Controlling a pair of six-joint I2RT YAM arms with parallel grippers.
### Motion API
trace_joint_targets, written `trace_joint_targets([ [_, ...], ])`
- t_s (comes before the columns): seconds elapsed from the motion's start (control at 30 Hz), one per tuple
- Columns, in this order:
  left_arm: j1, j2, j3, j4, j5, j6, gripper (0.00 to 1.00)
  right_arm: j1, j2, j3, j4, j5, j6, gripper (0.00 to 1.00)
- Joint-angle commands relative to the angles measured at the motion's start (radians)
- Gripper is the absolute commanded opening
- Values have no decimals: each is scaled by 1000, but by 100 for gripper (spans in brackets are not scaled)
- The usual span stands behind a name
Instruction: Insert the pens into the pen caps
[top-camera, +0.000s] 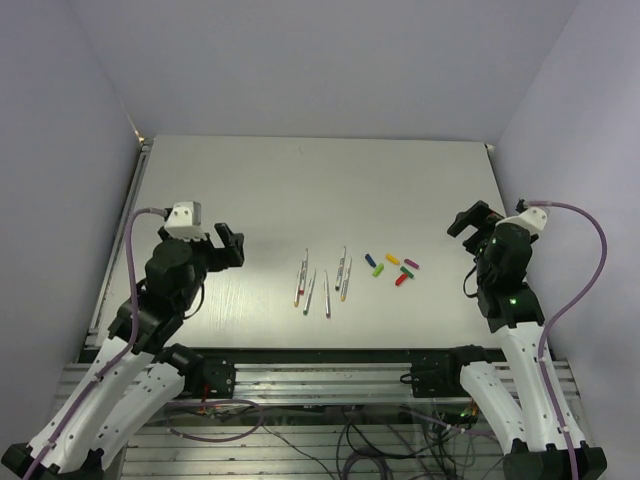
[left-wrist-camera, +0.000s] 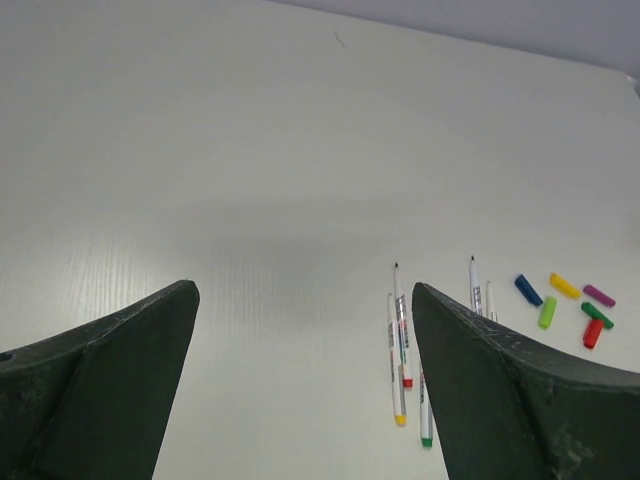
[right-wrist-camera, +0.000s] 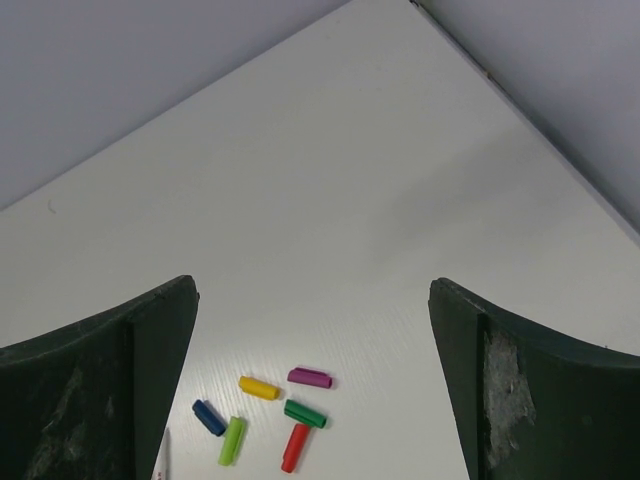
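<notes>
Progress: none, you have every pen left to cap | pens (top-camera: 322, 283) lie loose mid surface (top-camera: 300, 180), six pen caps (top-camera: 392, 266) scattered just beside them, apart | left and right jaws wide, empty

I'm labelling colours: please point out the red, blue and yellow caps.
red cap (right-wrist-camera: 295, 447): right wrist view, middle of its body.
blue cap (right-wrist-camera: 209, 417): right wrist view, middle of its body.
yellow cap (right-wrist-camera: 259, 388): right wrist view, middle of its body.
</notes>
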Motion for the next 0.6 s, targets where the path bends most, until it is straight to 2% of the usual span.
trace_joint_targets([
  [0.0, 1, -23, -36, 24, 88, -23, 99, -3, -5, -8, 35, -6, 13, 100],
  [0.23, -45, 54, -95, 119, 152, -49, 99, -3, 36, 11, 15, -83, 36, 100],
  [0.3, -108, 94, -98, 153, 93, -46, 99, -3, 60, 24, 1, -95, 60, 100],
  [0.37, -198, 160, -85, 176, -26, -34, 99, -3, 86, 36, -33, -46, 130, 100],
  [0.43, -300, 245, -54, 189, -112, -26, 99, -3, 96, 36, -17, -68, 93, 100],
  [0.57, -359, 354, -46, 260, -142, -51, 99, -3, 91, 30, -2, -122, 65, 100],
])
